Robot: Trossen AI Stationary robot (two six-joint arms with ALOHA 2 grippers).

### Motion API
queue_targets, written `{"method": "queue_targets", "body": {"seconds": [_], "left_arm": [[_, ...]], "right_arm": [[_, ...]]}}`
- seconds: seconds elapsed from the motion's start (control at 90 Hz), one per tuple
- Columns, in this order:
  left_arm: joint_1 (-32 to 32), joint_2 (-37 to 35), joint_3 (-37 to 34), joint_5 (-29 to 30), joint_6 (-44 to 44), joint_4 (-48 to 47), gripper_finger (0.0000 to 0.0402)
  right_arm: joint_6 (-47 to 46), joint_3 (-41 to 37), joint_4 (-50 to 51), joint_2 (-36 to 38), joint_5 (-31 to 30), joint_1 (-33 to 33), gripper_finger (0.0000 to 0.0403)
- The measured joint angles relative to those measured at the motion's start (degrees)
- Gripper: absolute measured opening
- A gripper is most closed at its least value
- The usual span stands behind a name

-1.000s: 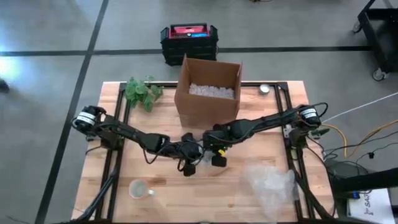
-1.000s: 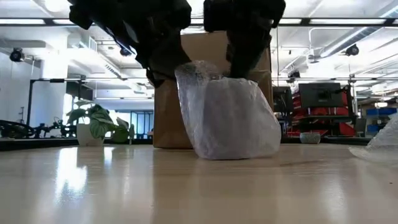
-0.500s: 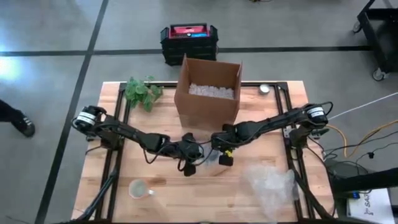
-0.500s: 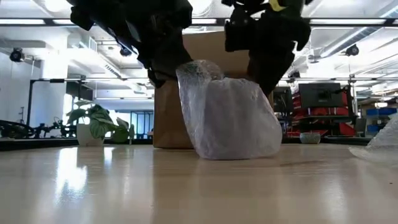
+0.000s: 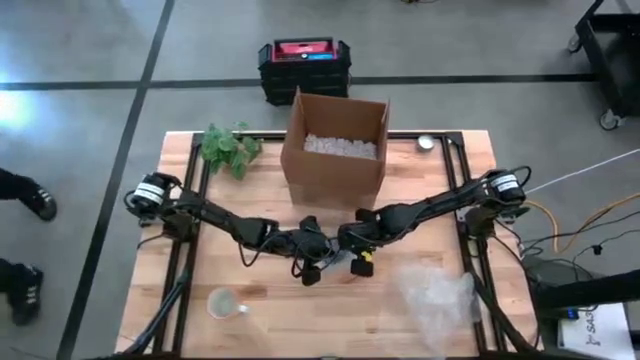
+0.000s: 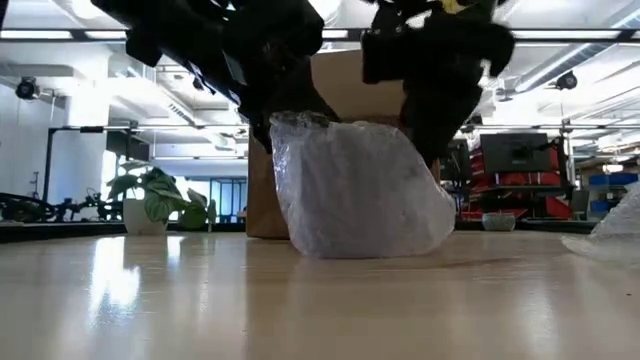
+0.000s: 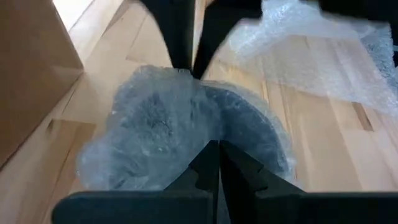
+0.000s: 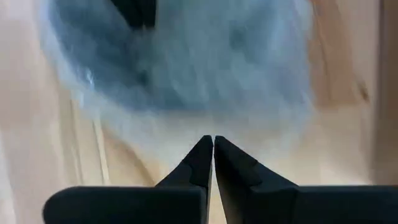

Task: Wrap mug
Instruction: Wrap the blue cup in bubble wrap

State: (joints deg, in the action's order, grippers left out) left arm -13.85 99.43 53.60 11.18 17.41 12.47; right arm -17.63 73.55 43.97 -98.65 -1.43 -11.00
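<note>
The mug (image 7: 249,127) shows dark through the bubble wrap (image 6: 360,190) bundled around it; the bundle stands on the table's middle (image 5: 334,256). My left gripper (image 5: 311,264) is shut at the bundle's left upper edge, seen close in the left wrist view (image 7: 218,154). My right gripper (image 5: 358,260) is shut at the bundle's right side, also seen in the right wrist view (image 8: 213,144) and the low view (image 6: 432,120). The two grippers face each other across the bundle. My left gripper pinches a raised fold of the bubble wrap (image 7: 208,134) at the bundle's top left between its two fingers, slanting down from the table's left. The bundle's base rests on the table. My right gripper has its shut fingertips (image 7: 186,59) against the wrap at the bundle's upper right side (image 8: 205,121), slanting down from the right. Whether wrap is caught between them, I cannot tell.
A cardboard box (image 5: 335,150) with white filler stands just behind the bundle. A loose sheet of bubble wrap (image 5: 435,297) lies near right, a clear cup (image 5: 223,303) near left, a green plant (image 5: 228,148) far left, a small round thing (image 5: 426,143) far right.
My right gripper has gone from above the bundle's top over to its right side and lower. My left gripper has moved a little toward the table's right, and the bundle now reaches farther left and looks wider; its base stays on the table.
</note>
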Motion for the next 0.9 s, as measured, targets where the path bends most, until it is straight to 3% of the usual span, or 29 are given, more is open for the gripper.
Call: {"method": "queue_targets", "body": {"seconds": [0.122,0.267,0.667,0.9], "left_arm": [[0.0,0.0,0.0,0.0,0.0,0.0,0.0000],[0.0,0.0,0.0,0.0,0.0,-0.1,0.0000],[0.0,-0.2,0.0,-0.1,0.0,-0.1,0.0000],[0.0,-3.2,-0.2,-0.2,-0.2,-1.8,0.0000]], "right_arm": [[2.8,4.1,2.5,2.8,-0.2,0.0,0.0002],[4.9,4.3,-4.1,3.3,-3.1,0.1,0.0002],[4.9,3.4,-8.2,-7.5,-3.1,0.6,0.0002],[5.6,3.3,-9.9,-8.9,-3.0,0.4,0.0002]]}}
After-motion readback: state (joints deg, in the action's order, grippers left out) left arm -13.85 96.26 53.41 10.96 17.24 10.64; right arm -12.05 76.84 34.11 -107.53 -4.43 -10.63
